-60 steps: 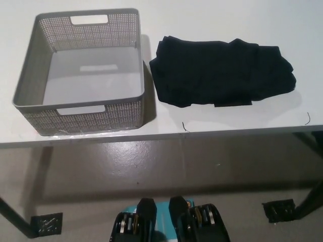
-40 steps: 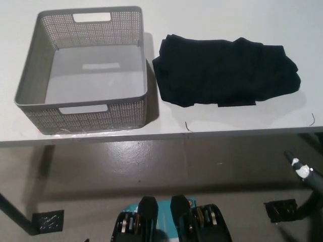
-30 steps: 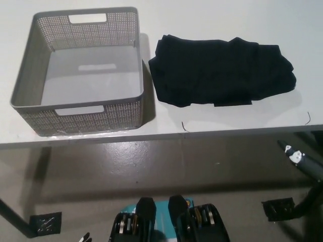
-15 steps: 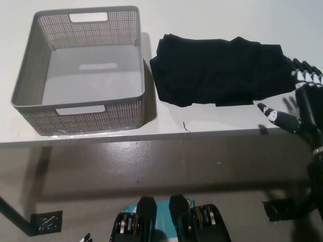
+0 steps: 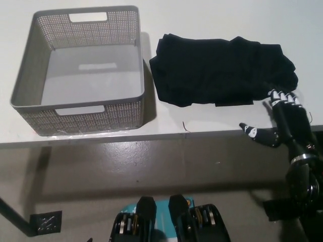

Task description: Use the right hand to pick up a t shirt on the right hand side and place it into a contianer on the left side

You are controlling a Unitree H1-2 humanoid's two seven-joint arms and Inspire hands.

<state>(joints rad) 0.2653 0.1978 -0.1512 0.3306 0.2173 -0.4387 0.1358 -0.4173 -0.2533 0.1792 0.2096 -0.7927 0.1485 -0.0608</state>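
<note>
Here's the black right hand [image 5: 282, 118] at the front right edge of the bench [image 5: 212, 10], fingers [image 5: 283, 97] spread apart and holding nothing, their tips just at the near right corner of the t shirt [image 5: 222, 70]. No grip yet, as far as can be seen. The t shirt, dark and loosely folded, lies flat on the right half of the bench, just beside the container [image 5: 81, 65] and not touching it. The container, a grey perforated basket, sits at the left end with nothing inside. The black left hand is barely in view. So it's early in the task by my reading: the reach is nearly there, but the grasp, the lift, the carry across to the left and the drop into the container are all left to do.
</note>
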